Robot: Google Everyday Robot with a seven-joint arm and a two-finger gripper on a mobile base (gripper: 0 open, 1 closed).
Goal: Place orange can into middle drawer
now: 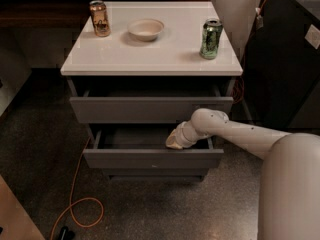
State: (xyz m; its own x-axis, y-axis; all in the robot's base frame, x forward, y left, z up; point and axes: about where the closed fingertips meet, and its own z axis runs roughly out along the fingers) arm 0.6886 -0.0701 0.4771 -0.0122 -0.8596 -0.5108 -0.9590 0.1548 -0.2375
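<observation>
With the gripper (175, 142) down inside the pulled-out middle drawer (152, 159), right of centre, just behind the front panel. Cannot tell whether clenched or released. Above, on the white tabletop (165, 56), well apart from the gripper: the orange can (100, 18) upright at the back left corner, a pale bowl (145, 29) beside it, a green can (211, 38) upright near the right edge. On the floor, an orange cable (73, 204).

One high front camera looks down at the cabinet (150, 54), gripper (175, 142) in the middle drawer (150, 159).

orange can (100, 18): upright, back-left | middle drawer (152, 159): open | gripper (173, 143): inside it
</observation>
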